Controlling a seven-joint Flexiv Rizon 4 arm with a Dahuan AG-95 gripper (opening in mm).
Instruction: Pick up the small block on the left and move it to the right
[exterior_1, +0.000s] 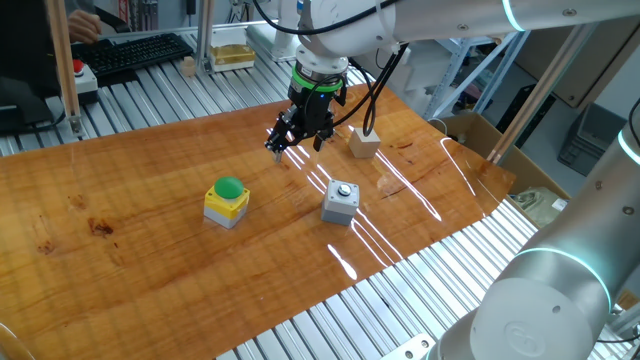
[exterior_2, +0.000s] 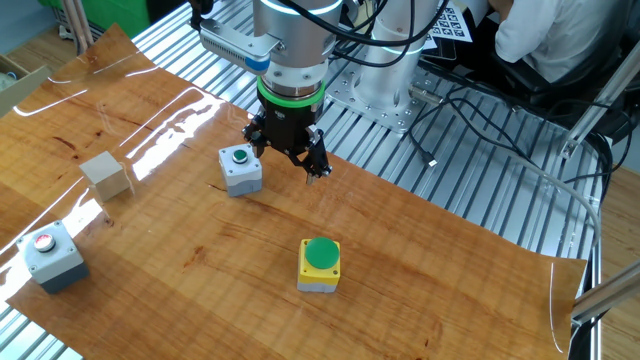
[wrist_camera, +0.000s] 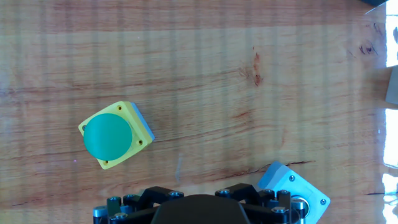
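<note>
Item: one small block (exterior_1: 364, 141), pale beige wood, plain cube, matte faces, sharp edges, no button; it sits on the surface (exterior_1: 150, 190) off to one side of the end effector (exterior_1: 296, 137), apart from it and untouched. Item: end effector, black two-finger unit under a green-ringed wrist, hanging above the surface and carrying nothing; its fingers look spread, though the tips are small and dark against the wood, so I cannot tell their spacing for sure. Item: grey box (exterior_2: 240, 168), hard moulded casing with a small round top button, just beside the end effector and between it and the small block in the other fixed view. Item: yellow box (wrist_camera: 115, 136), glossy plastic with a smooth green dome button, on the opposite side of the end effector from the small block, well apart from both. Item: second grey box (exterior_2: 54, 254) with a red button, beyond the small block, farthest from the end effector. Item: surface, varnished orange-brown wood grain, strongly reflective. Risks noted: travelling toward the small block at low height could clip the grey box that stands on the way; the button boxes are similar in size, so a descent onto the wrong cube is possible; smooth wooden faces on slick varnish may let the small block slide or twist if the fingers close off-centre.
</note>
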